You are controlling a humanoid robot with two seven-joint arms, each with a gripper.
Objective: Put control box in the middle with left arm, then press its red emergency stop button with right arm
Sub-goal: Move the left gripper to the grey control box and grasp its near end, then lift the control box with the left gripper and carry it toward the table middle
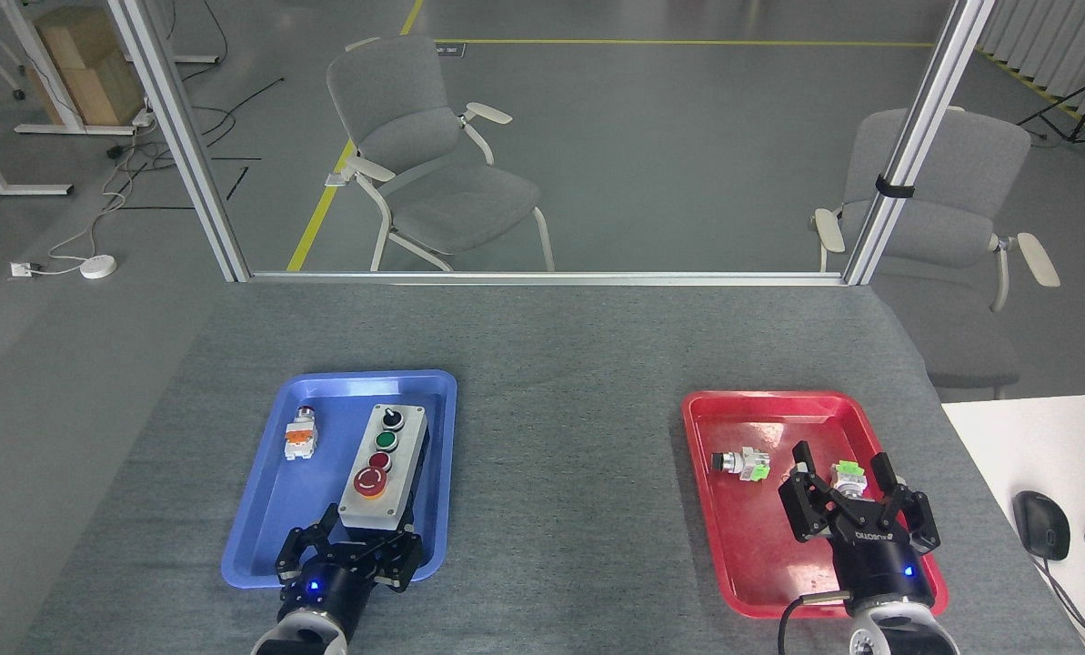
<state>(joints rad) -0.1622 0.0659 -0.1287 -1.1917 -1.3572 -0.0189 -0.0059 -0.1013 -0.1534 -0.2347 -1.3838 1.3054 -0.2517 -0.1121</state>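
The control box (384,464), light grey with a black base, lies lengthwise in the blue tray (269,509). On its face sit a black knob, a green button, a small red button and, nearest me, the red emergency stop button (369,482) with its yellow collar. My left gripper (353,539) stands open at the box's near end, its fingers spread on either side of that end. My right gripper (844,473) stands open over the red tray (751,582), gripping nothing. The middle (565,473) of the table is bare grey felt.
A small orange-and-white push-button part (300,437) lies in the blue tray left of the box. Two green-and-white parts (742,464) lie in the red tray. A metal frame (542,277) edges the table's far side. A mouse (1040,525) sits on a white desk at right.
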